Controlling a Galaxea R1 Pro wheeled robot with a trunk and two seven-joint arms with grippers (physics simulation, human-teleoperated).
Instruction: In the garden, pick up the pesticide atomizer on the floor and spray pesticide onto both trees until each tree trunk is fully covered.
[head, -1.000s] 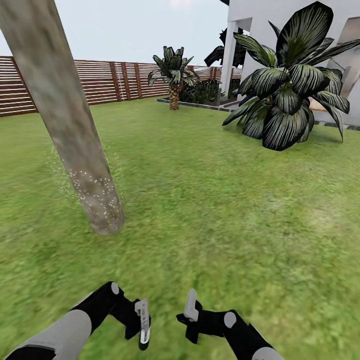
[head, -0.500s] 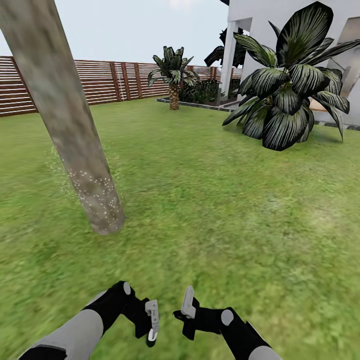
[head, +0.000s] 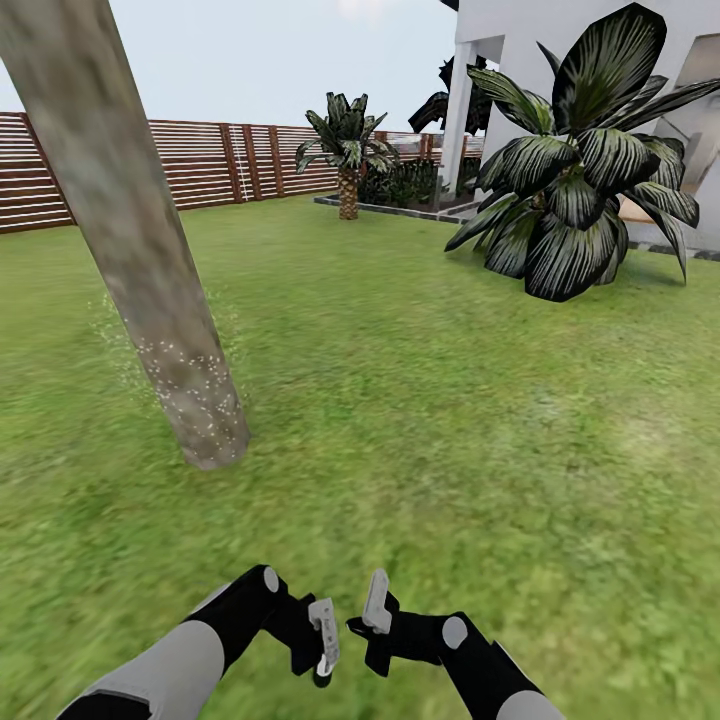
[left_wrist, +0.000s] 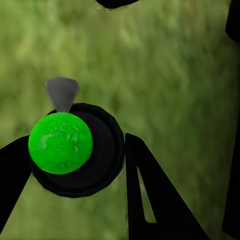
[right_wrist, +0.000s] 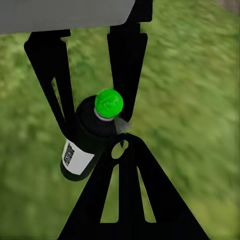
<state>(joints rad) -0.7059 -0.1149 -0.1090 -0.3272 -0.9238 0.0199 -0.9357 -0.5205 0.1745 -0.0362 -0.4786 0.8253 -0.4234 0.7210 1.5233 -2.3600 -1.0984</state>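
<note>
A leaning tree trunk (head: 150, 260), speckled white near its base, rose from the lawn (head: 420, 400) at far left. Low in front, the left gripper (head: 322, 640) clasped the black, green-capped pesticide atomizer (right_wrist: 92, 137). Just right of it, the right gripper (head: 375, 612) sat closed and empty.

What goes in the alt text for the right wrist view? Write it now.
A black pesticide atomizer with a green cap and white label sits clamped in the left gripper over blurred grass. The right gripper, fingers together, points at it.
</note>
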